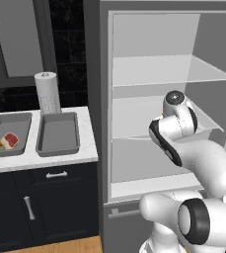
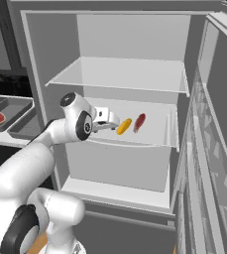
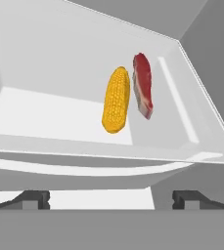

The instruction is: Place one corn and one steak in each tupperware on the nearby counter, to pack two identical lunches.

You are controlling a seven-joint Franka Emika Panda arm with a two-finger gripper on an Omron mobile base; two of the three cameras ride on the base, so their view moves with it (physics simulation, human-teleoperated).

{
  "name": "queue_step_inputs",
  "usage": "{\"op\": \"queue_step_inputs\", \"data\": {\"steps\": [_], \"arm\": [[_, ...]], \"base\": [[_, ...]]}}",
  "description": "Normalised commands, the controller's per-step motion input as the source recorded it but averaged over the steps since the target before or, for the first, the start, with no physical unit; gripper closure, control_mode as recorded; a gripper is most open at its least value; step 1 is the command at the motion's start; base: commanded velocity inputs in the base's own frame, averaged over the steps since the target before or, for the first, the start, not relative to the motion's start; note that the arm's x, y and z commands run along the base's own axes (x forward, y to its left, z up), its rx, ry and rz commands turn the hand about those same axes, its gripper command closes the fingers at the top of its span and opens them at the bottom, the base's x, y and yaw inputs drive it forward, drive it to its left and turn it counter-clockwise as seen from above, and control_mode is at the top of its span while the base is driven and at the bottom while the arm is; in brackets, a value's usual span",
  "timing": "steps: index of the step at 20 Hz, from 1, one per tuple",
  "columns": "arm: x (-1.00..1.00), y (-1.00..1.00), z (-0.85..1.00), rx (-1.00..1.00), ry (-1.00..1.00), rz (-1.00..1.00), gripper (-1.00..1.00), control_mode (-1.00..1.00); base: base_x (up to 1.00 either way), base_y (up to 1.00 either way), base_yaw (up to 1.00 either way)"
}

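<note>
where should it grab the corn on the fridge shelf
Around the cob's middle, coming straight in from the open fridge front. The corn lies lengthwise away from the open end effector, with the steak close on one side, so the far finger needs that narrow gap.

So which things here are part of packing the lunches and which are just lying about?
Part of the job:
corn and steak on the fridge shelf
filled tupperware
empty tupperware
counter
open tool

Lying about:
paper towel roll
</note>
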Motion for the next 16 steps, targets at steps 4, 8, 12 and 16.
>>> {"op": "queue_step_inputs", "data": {"steps": [4,8,12,16], "arm": [[0.19,-0.05,-0.14,0.0,0.0,0.0,-1.0,-1.0],[0.21,-0.09,-0.11,0.0,0.0,0.0,-1.0,-1.0],[0.19,-0.08,-0.03,0.0,0.0,0.0,-1.0,-1.0],[0.16,-0.01,0.0,0.0,0.0,0.0,-1.0,-1.0]], "base": [[0.0,0.0,0.0],[0.0,0.0,0.0],[0.0,0.0,0.0],[0.0,0.0,0.0]]}}
